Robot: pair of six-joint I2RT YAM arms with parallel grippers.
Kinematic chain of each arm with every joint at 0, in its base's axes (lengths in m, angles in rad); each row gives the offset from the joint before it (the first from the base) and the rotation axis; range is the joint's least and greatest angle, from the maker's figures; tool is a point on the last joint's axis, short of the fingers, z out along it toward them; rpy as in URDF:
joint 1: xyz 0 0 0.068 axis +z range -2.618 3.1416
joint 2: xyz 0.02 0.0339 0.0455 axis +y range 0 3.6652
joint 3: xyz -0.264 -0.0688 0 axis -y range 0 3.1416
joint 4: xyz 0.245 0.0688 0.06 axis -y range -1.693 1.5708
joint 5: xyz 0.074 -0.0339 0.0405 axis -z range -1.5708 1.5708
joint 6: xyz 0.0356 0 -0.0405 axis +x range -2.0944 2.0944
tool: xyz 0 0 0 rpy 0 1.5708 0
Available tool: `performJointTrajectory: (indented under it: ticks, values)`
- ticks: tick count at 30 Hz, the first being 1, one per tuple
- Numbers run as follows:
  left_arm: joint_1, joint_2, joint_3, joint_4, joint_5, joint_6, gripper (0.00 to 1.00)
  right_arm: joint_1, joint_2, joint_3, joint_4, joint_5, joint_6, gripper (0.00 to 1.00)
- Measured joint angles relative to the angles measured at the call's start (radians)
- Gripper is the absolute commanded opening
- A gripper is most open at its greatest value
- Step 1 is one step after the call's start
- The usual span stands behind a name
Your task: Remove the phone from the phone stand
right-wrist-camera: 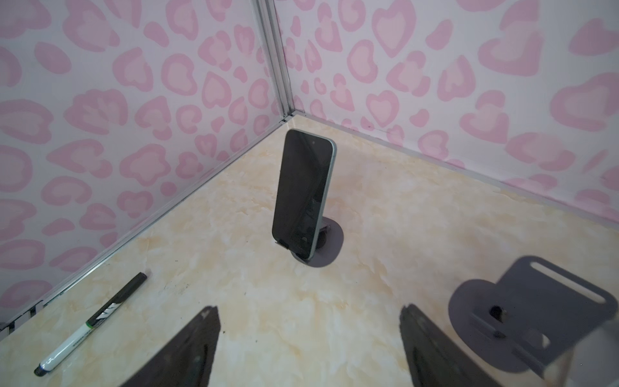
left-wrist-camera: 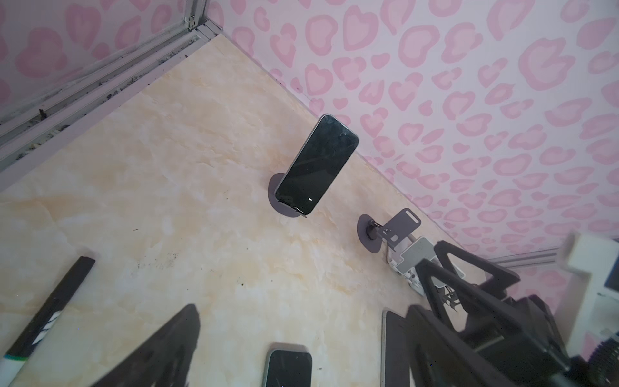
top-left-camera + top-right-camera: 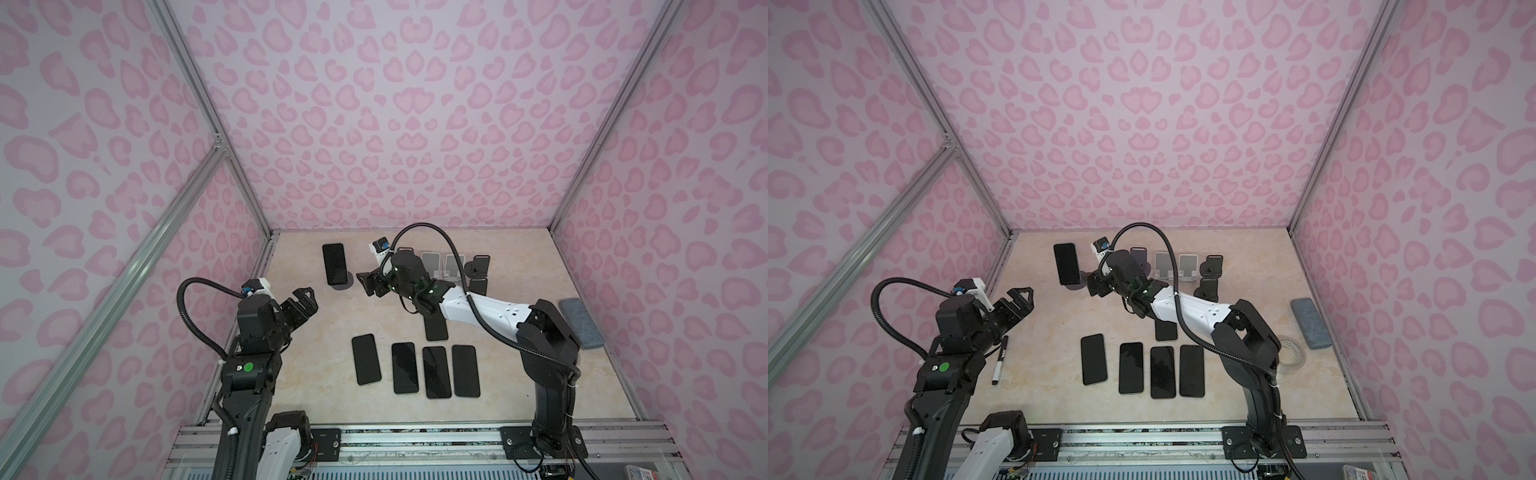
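One phone (image 1: 303,194) stands tilted back on a phone stand (image 1: 326,249) near the far left corner of the bench (image 3: 316,332). The phone is a flat, glossy black slab with rounded corners and a pale metal edge; the stand has a round, matte grey base.

The right tool (image 3: 371,284) hovers just beside the stand, its two dark, wedge-shaped fingers (image 1: 187,351) spread apart and holding nothing. The left tool (image 3: 302,302) hangs near the left edge of the bench, well apart from the phone, its fingers wide and empty too.

Five more phones lie flat, screens up: four in a row (image 3: 415,368) towards the front, and a fifth (image 3: 436,328) partly hidden under the right arm. Behind that arm, empty stands (image 3: 1177,270) sit in a cluster by the back wall; their exact number cannot be told.

One marker pen (image 3: 1000,360) with a black cap and white barrel lies by the left arm. One grey, fuzzy, oblong eraser (image 3: 581,323) and one roll of clear tape (image 3: 1292,356) lie at the right. The bench is smooth, cream marbled.
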Motion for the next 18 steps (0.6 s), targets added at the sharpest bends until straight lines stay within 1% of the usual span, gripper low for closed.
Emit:
performJointTrajectory:
  ticks: [3, 6, 8, 11, 14, 18]
  values:
    - [-0.031, 0.040, 0.032, -0.003, -0.006, 0.018, 0.98, -0.011, -0.104, -0.125, 0.015, 0.009, 0.014, 0.91]
    - [-0.091, 0.095, 0.060, -0.002, -0.056, 0.029, 0.98, -0.030, -0.195, -0.222, 0.031, 0.008, 0.038, 0.93]
    - [-0.141, 0.148, 0.083, -0.003, -0.091, 0.037, 0.98, -0.056, -0.256, -0.287, 0.042, -0.032, 0.067, 0.93]
    - [-0.193, 0.230, 0.135, -0.006, -0.133, 0.056, 0.98, -0.120, -0.344, -0.399, 0.075, -0.066, 0.130, 0.94]
    - [-0.205, 0.311, 0.208, -0.008, -0.172, 0.083, 0.98, -0.184, -0.418, -0.514, 0.114, -0.105, 0.212, 0.93]
    - [-0.222, 0.455, 0.341, -0.022, -0.201, 0.131, 0.98, -0.219, -0.488, -0.616, 0.143, -0.132, 0.261, 0.94]
